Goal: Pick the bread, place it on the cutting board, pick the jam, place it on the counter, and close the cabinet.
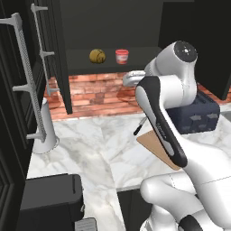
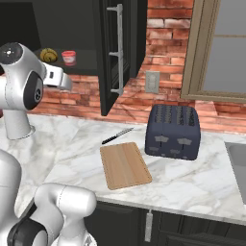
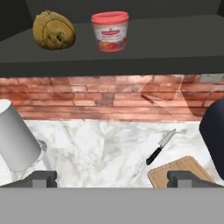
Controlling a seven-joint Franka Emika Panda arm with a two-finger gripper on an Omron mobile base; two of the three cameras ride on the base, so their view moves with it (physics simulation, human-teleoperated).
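The bread [image 1: 97,56] [image 3: 53,30], a round golden-brown bun, sits on the shelf of the open black cabinet [image 1: 113,27]. To its right on the same shelf stands the red jam [image 1: 122,56] [image 3: 110,31] with a pale label. My gripper [image 3: 112,179] is open and empty; it hangs in front of the shelf and below it, apart from both. In the left base view the gripper [image 1: 128,80] shows below and right of the jam. The cutting board [image 2: 125,165] lies bare on the marble counter [image 2: 62,158]. Both cabinet doors stand swung out.
A black-handled knife [image 2: 117,136] lies just behind the board. A dark toaster [image 2: 174,131] stands to the board's right. A white cylinder [image 1: 45,128] stands at the counter's left, beside the left cabinet door [image 1: 22,90]. A sink edge [image 2: 235,153] is far right.
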